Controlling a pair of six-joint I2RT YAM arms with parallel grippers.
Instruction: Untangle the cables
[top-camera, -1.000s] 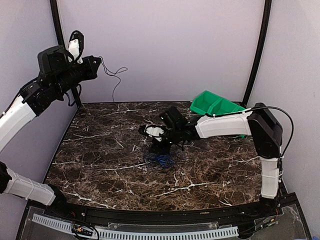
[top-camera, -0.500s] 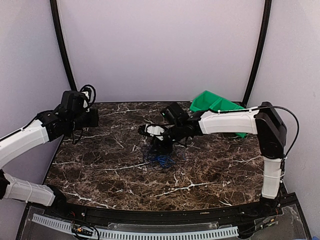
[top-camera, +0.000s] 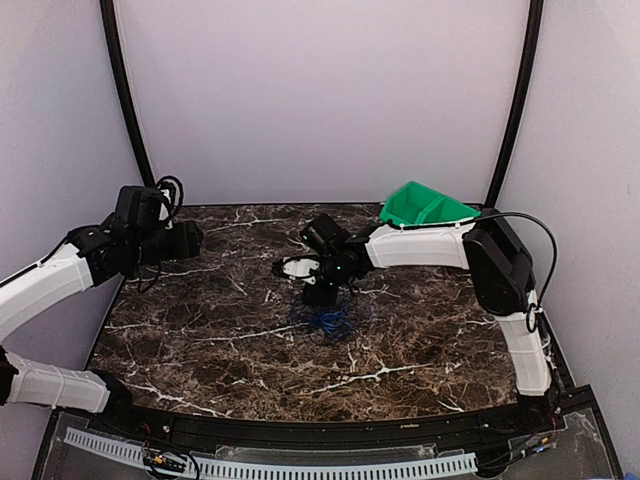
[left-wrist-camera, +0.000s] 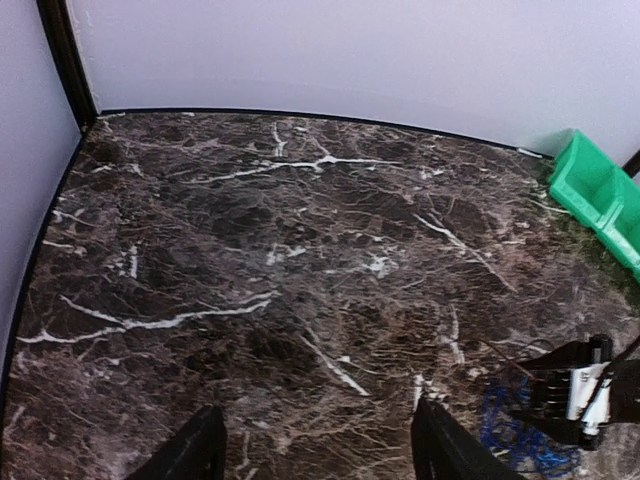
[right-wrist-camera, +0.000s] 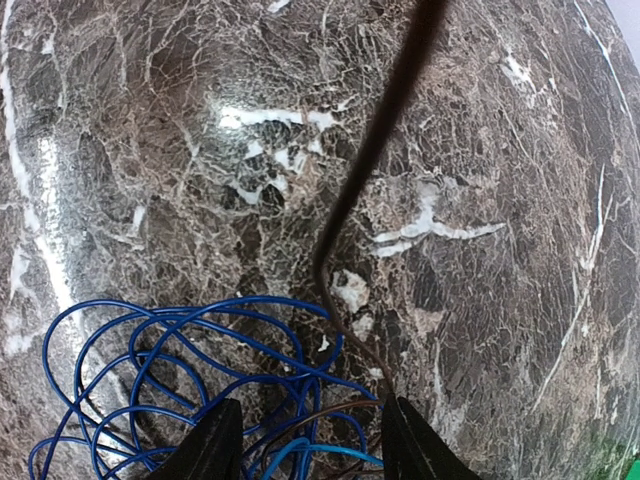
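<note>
The cables (top-camera: 326, 320) lie as a small clump of thin blue and dark wires on the marble table (top-camera: 200, 330), near its middle. My right gripper (top-camera: 318, 293) points down right over the clump. In the right wrist view it (right-wrist-camera: 310, 452) is open, with blue loops (right-wrist-camera: 170, 360) lying on the marble between and ahead of its fingers. One dark wire (right-wrist-camera: 345, 250) rises from the clump past the right finger towards the camera. My left gripper (top-camera: 195, 240) hovers at the table's left, open and empty (left-wrist-camera: 320, 455). From the left wrist view the cables (left-wrist-camera: 515, 435) show at the lower right.
A green bin (top-camera: 425, 208) sits at the back right corner, also seen as the green bin (left-wrist-camera: 600, 195) from the left wrist. Purple walls and black corner posts (top-camera: 125, 100) close the table's back and sides.
My left arm dropped from high at the back left to low over the table's left side and its jaws opened; the thin black wire it held aloft no longer shows. The right gripper shifted slightly.
</note>
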